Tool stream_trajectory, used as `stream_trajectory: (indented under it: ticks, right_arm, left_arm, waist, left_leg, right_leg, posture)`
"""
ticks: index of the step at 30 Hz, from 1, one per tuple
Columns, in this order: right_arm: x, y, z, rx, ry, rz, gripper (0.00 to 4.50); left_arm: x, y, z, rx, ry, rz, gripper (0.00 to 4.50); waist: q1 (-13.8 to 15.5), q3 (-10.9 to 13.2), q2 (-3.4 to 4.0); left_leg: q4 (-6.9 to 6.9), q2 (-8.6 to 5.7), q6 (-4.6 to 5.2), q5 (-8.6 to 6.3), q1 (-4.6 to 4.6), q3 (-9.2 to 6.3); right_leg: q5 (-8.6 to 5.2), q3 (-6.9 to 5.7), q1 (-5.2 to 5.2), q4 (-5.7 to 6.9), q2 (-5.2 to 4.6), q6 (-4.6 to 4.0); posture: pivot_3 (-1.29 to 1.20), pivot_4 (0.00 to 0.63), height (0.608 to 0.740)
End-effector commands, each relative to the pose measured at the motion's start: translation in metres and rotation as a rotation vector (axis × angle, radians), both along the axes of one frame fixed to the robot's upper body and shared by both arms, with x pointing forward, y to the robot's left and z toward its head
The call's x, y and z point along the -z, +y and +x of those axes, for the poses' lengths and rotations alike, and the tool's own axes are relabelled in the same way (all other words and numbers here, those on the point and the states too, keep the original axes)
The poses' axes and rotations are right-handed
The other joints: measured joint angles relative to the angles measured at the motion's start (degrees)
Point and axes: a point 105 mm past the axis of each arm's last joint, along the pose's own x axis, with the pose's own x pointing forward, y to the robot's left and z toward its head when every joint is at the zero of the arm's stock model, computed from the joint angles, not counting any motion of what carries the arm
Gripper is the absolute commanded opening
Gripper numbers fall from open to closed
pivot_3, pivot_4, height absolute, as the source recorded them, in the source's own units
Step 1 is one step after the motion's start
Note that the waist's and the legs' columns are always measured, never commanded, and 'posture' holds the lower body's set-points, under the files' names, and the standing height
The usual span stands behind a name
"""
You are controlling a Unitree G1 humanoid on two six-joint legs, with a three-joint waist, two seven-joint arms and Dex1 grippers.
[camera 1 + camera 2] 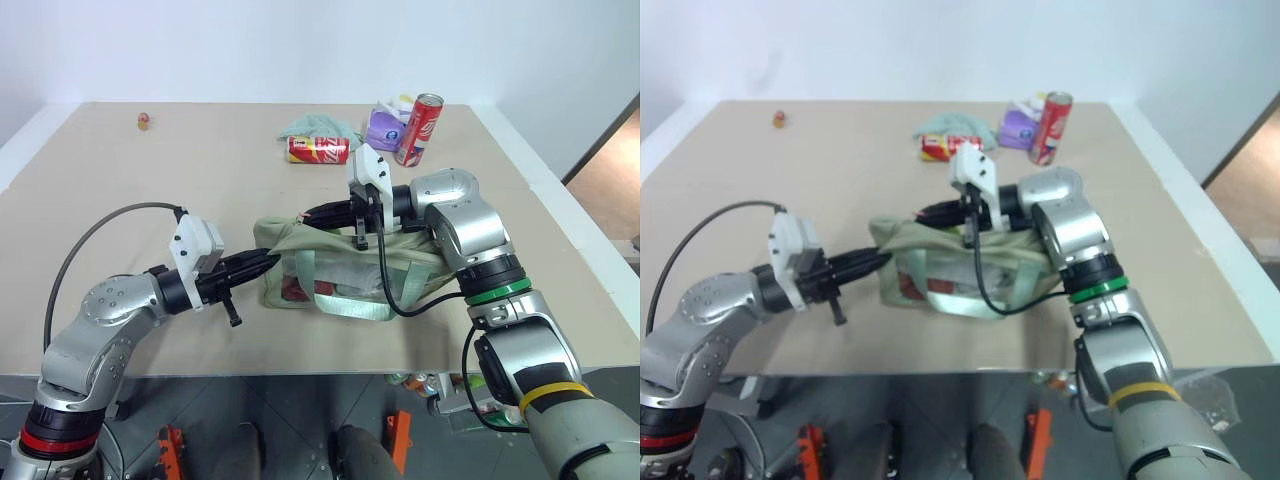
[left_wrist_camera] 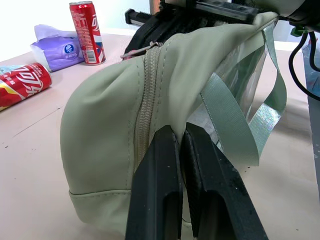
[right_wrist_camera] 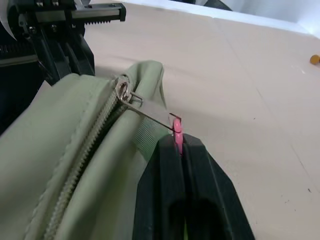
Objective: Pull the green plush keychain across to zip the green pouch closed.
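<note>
The green pouch point(image 1: 345, 272) lies mid-table with its clear side panel and strap handles toward me. My left gripper point(image 2: 181, 131) is shut on the fabric at the pouch's left end point(image 1: 268, 258), beside the zipper seam. My right gripper point(image 3: 178, 141) reaches leftward over the pouch's top point(image 1: 306, 214). It is shut on the pink cord point(image 3: 177, 134) of the green plush keychain. A wire ring joins the cord to the zipper slider point(image 3: 122, 90), which sits near the end held by the left gripper. The plush lump is hidden behind the fingers.
At the back of the table stand an upright red can point(image 1: 419, 128), a lying red can point(image 1: 319, 149), a purple tissue packet point(image 1: 383, 128) and a teal cloth point(image 1: 315, 126). A small object point(image 1: 145, 121) sits far back left. The table's front edge point(image 1: 300, 374) runs close below the pouch.
</note>
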Motion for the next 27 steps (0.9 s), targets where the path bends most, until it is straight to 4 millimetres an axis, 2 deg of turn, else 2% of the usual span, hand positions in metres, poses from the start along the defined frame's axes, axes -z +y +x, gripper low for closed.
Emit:
stream_trajectory:
  ticks: [1,5,11,15,27]
  right_arm:
    - [-0.016,-0.005,0.0,0.01,-0.055,0.035,0.04]
    - [-0.025,-0.013,0.002,0.037,-0.089,0.05,0.04]
    - [-0.052,-0.026,0.002,0.091,-0.171,0.11,0.04]
    - [-0.064,-0.033,0.001,0.118,-0.206,0.124,0.04]
    - [-0.077,-0.055,0.002,0.207,-0.276,0.134,0.04]
  left_arm:
    - [0.009,-0.007,-0.001,0.024,0.034,0.024,0.0]
    - [0.009,-0.005,0.002,0.01,0.033,0.023,0.0]
    - [0.004,-0.001,0.011,-0.04,0.024,0.0,0.0]
    - [0.003,-0.001,0.014,-0.049,0.021,-0.007,0.0]
    - [0.004,0.003,0.02,-0.087,0.029,-0.021,0.0]
  waist:
    - [0.0,0.0,0.0]
    - [0.0,0.0,0.0]
    - [0.0,0.0,0.0]
    - [0.0,0.0,0.0]
    - [0.0,0.0,0.0]
  left_leg:
    - [0.0,0.0,0.0,0.0,0.0,0.0]
    - [0.0,-0.02,0.0,0.0,-0.01,0.0]
    - [-0.01,-0.03,0.0,0.0,-0.02,-0.01]
    - [-0.01,-0.03,0.0,0.0,-0.02,-0.01]
    - [0.0,-0.04,0.0,0.0,-0.06,-0.01]
  right_leg:
    - [0.0,0.0,0.0,0.0,0.0,0.0]
    - [0.0,0.0,0.0,0.0,-0.02,0.0]
    - [0.0,0.0,-0.01,0.0,-0.02,0.01]
    - [0.0,0.0,-0.02,0.0,-0.01,0.01]
    - [0.0,0.01,-0.04,-0.01,-0.03,0.01]
  posture:
    - [0.0,0.15,0.74]
    - [0.0,0.15,0.74]
    - [0.0,0.15,0.74]
    - [0.0,0.15,0.74]
    - [0.0,0.15,0.74]
